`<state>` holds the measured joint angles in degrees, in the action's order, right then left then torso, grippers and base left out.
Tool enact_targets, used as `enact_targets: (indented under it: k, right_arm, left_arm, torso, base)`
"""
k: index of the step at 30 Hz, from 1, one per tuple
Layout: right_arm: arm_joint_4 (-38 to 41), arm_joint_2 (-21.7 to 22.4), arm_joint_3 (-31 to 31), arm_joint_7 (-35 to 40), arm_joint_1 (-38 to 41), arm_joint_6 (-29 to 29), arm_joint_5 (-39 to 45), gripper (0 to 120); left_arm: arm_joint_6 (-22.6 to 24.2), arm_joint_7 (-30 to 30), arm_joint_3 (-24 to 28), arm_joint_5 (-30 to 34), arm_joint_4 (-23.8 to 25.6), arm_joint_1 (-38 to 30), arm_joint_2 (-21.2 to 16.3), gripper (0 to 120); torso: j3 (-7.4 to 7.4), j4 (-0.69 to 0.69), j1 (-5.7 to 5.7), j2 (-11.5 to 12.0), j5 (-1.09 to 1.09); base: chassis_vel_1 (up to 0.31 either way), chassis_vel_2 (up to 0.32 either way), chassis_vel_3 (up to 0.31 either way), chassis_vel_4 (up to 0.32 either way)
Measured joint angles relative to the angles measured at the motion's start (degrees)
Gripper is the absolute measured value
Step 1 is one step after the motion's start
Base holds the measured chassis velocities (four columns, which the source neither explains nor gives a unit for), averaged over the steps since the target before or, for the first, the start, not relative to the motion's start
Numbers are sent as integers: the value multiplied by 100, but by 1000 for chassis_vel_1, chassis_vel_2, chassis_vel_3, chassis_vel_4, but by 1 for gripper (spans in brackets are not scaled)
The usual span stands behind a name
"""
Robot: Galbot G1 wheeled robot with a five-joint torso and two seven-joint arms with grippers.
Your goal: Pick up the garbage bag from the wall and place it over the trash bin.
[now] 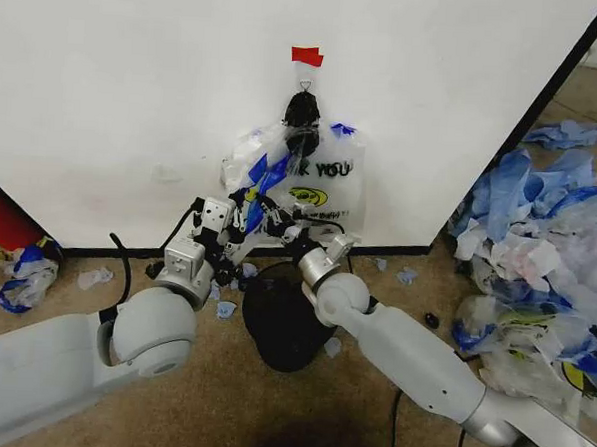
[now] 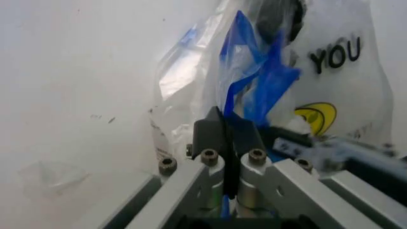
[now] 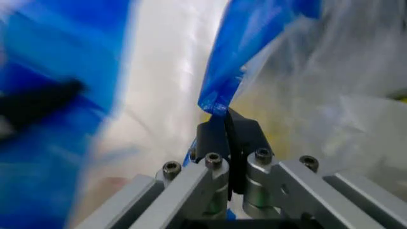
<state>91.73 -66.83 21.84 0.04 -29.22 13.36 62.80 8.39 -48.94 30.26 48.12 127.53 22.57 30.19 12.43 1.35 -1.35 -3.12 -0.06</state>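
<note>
Together, both tools (image 2: pixel 224 125) (image 3: pixel 228 125) pinch the garbage bag's (image 1: pixel 326 180) blue handles.

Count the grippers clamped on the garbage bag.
2. The left gripper pinches a blue handle of the garbage bag at the wall; the right gripper pinches another blue strip beside it.

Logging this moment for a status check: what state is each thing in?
garbage bag: hanging on the wall, blue handles pinched
left gripper: shut on a blue handle
right gripper: shut on a blue handle
trash bin: upright on the floor, unlined
</note>
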Motion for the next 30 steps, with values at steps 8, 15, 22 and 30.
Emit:
enact_targets:
  k: [8, 15, 22, 30]
  right_arm:
    - [717, 626, -362, -863, -468, 133, 280, 0]
    - [1225, 1117, -1056, -1402, -1047, 143, 501, 0]
    - [1714, 1614, -2124, -2014, -1954, 63, 778, 0]
    - [2014, 1799, -2977, -2490, -2472, -2, 1086, 0]
  left_arm:
    - [-17, -1, -104, 3, -92, 74, 24, 0]
    - [-20, -5, -240, 10, -62, 200, 18, 0]
    - [-27, -6, -533, 19, 12, 460, -84, 0]
    - [-93, 122, -1579, 101, 347, 1154, -329, 0]
  torso:
    - [0, 0, 0, 0, 1]
    - [0, 1, 0, 0, 0]
    - [-1, 1, 0, 0, 0]
    - [-1, 2, 0, -1, -1]
  base:
    - [0, 0, 0, 0]
    - [0, 0, 0, 0]
    - [0, 0, 0, 0]
    - [0, 0, 0, 0]
